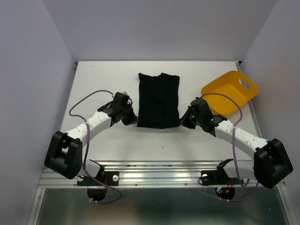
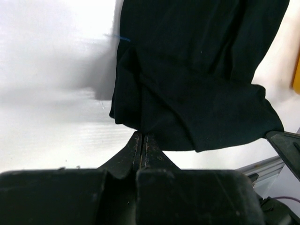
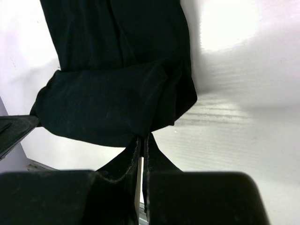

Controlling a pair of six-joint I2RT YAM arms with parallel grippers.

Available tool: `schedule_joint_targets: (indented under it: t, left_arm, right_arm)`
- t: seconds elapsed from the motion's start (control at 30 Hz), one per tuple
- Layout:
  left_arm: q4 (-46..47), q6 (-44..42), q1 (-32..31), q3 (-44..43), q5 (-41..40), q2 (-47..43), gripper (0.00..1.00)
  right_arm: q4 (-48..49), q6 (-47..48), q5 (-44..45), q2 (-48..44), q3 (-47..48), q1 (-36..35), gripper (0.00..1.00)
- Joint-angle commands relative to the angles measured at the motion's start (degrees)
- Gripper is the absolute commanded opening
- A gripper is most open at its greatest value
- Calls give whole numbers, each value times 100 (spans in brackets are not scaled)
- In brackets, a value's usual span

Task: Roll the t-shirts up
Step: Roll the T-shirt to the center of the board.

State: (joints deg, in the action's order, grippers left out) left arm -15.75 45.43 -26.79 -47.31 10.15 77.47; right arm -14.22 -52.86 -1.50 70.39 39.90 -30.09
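One black t-shirt [image 1: 158, 101] lies folded into a long strip in the middle of the white table [image 1: 103, 75], collar end far from me. Its near end [image 2: 197, 117] is bunched and curled up off the table. My left gripper [image 1: 135, 121] is at the near left corner, jaws pressed together, pinching the fabric's edge at the tips [image 2: 141, 136]. At the near right corner my right gripper [image 1: 183, 123] is shut the same way on the edge of the t-shirt [image 3: 117, 93], the cloth draped over its tips [image 3: 144, 137].
A yellow plastic tub [image 1: 229, 91] lies tilted at the right of the table, just beyond the right arm. White walls close in the table on three sides. The metal rail [image 1: 159, 171] runs along the near edge.
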Motion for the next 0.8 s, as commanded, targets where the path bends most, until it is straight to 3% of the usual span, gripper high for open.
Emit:
schedule_joint_targets:
  t: [0.0,0.53,0.63,0.7,0.77]
  left_arm:
    - [-113,-324,156,-427,-101,180,0]
    - [309,-939,376,-1017,-22,1410,0]
    - [379,-1027,385,-1096,30,1551,1]
    - [423,-1071,385,-1157,57,1595,8]
    - [458,-1133,393,-1193,48,1622,23]
  right_arm:
    - [7,276,448,185,465,-6,1]
    - [129,646,677,1337,1046,-6,3]
    - [200,645,774,1363,1037,46,14]
    - [209,663,809,1390,1072,47,20]
    - [209,707,844,1434,1143,47,30]
